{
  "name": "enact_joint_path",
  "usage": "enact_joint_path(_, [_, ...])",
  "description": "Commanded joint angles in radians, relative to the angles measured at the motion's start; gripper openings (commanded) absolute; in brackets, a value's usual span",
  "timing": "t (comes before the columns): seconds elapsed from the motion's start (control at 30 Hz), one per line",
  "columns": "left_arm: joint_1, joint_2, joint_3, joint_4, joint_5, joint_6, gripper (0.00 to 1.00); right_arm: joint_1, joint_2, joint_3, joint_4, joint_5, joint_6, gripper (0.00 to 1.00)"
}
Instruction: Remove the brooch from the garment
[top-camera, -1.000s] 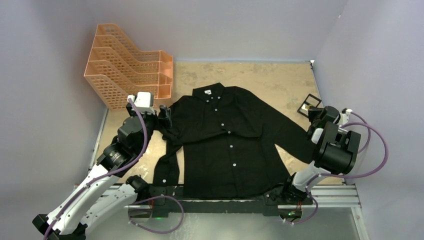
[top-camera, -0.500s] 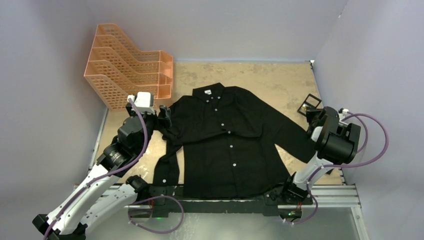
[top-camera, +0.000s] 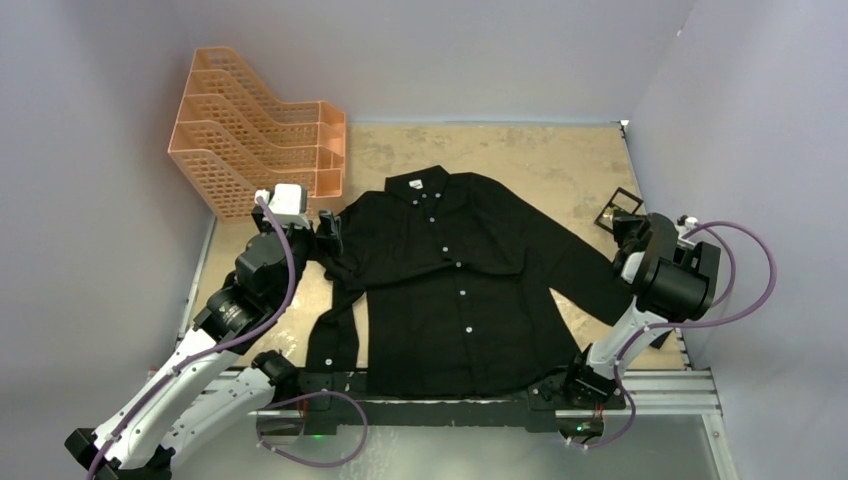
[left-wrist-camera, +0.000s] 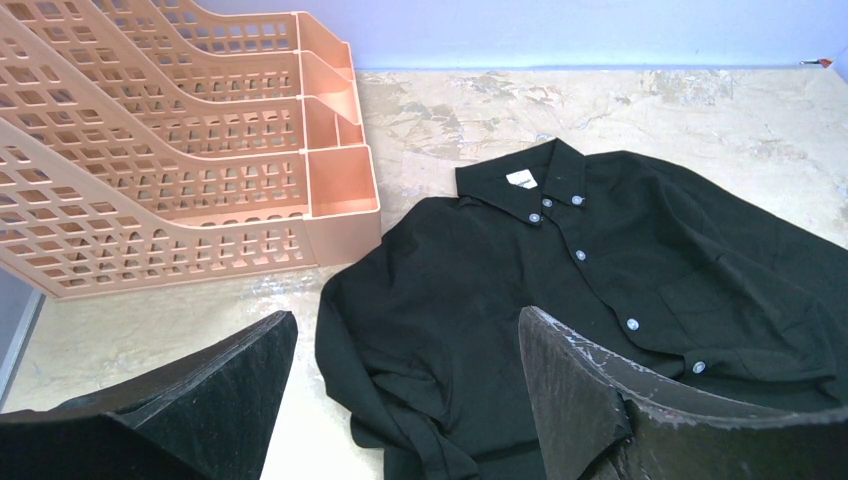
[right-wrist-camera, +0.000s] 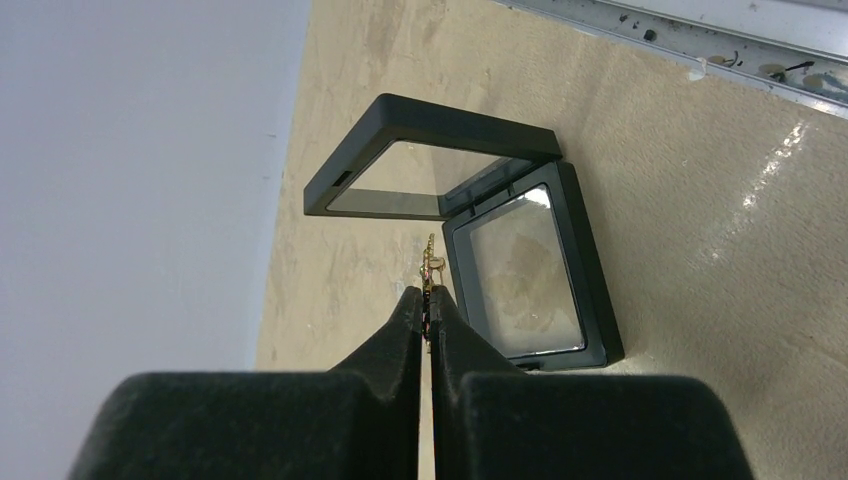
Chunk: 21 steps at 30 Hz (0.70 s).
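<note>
The black garment (top-camera: 455, 280) lies flat on the table, collar toward the back; it also shows in the left wrist view (left-wrist-camera: 600, 290). My right gripper (right-wrist-camera: 430, 293) is shut on the tiny golden brooch (right-wrist-camera: 431, 262), which sticks out edge-on past the fingertips, held above the table beside an open black display case (right-wrist-camera: 520, 265). In the top view the right gripper (top-camera: 625, 232) is at the table's right side, off the garment, near the case (top-camera: 620, 211). My left gripper (left-wrist-camera: 405, 350) is open and empty over the garment's left shoulder and sleeve.
An orange mesh file organiser (top-camera: 260, 150) stands at the back left, close to my left gripper (top-camera: 330, 228). The case has a hinged clear lid standing open. The right wall is close to the right arm. A metal rail runs along the front edge.
The right arm has shifted a little, its wrist drawing back and turning near the display case. The left arm and the garment have not moved.
</note>
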Motion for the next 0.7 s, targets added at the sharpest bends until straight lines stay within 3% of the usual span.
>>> enact_joint_path(0.0, [-0.005,-0.002,-0.006,0.013,-0.005,0.024,0.8,-0.005,0.026,0.016,0.06,-0.018,0.037,0.0])
enact_joint_path(0.67, [-0.005,0.001,-0.004,0.012,0.004,0.025,0.8,-0.01,0.088,0.004,0.149,0.007,0.102,0.0])
